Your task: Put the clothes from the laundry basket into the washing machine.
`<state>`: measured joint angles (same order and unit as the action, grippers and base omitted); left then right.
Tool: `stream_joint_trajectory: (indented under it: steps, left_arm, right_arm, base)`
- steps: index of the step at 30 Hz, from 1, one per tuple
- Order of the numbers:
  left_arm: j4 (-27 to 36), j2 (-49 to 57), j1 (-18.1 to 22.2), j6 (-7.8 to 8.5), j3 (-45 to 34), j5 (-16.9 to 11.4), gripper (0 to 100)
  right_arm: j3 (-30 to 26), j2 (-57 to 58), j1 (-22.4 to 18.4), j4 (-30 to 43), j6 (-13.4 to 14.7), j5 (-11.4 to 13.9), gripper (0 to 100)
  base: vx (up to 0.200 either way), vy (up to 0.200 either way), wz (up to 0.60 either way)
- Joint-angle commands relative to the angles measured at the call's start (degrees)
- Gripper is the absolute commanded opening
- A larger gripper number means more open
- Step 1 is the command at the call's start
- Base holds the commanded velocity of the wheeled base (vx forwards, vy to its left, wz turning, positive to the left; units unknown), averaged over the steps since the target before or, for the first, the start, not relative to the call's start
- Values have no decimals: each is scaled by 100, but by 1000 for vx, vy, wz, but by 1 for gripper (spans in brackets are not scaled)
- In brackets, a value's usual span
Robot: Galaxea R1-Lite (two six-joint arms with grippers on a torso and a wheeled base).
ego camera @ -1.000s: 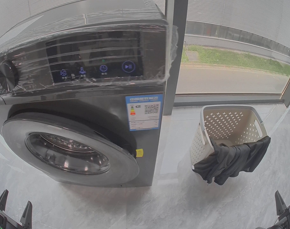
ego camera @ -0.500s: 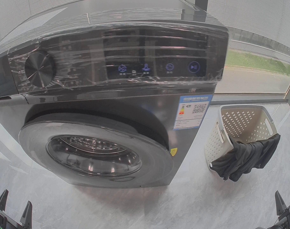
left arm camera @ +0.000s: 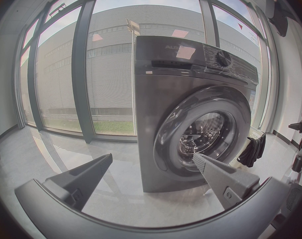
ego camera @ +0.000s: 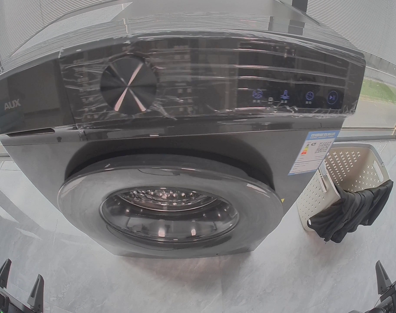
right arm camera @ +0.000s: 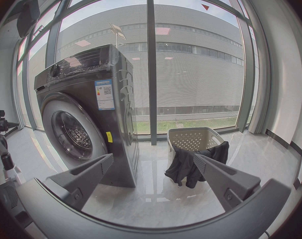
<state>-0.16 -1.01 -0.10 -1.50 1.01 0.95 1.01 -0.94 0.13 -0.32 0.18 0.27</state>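
**Clothes (ego camera: pixel 352 211) draped over the basket rim, machine door shut**

In the head view, a dark bundle of clothes hangs at about 4 o'clock. It is folded over the near rim of a cream, perforated laundry basket (ego camera: pixel 359 164), partly inside and partly spilling down the outer wall. The basket stands on the pale floor (ego camera: pixel 232 283) just beside the right side of the grey washing machine (ego camera: pixel 185 140), which sits at 12 o'clock. Its round glass door (ego camera: pixel 169 209) looks closed.

The left gripper (ego camera: pixel 23 269) sits at 7 o'clock and the right gripper (ego camera: pixel 390 256) at 5 o'clock. Each has its fingers spread and holds nothing, and both are well apart from the clothes.

The fabric looks thin, soft and light. It will probably sag and trail once lifted, and could drag the light basket with it. The bunched fold on top of the rim seems the best place to pinch. The door likely needs opening first.
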Motion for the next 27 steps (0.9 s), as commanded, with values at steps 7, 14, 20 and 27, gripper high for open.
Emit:
stream_joint_trajectory:
  steps: [7,14,20,27]
  left_arm:
    - [-2,101,1,1,-92,2,100]
    - [-2,101,1,1,-92,2,100]
    - [-2,101,1,1,-92,2,100]
    - [-2,101,1,1,-92,2,100]
  right_arm:
    - [-101,94,4,-3,-1,0,100]
    - [-101,94,4,-3,-1,0,100]
    - [-101,94,4,-3,-1,8,100]
    - [-101,94,4,-3,-1,8,100]
  base:
    - [0,0,0]
    - [0,0,0]
    - [0,0,0]
    - [0,0,0]
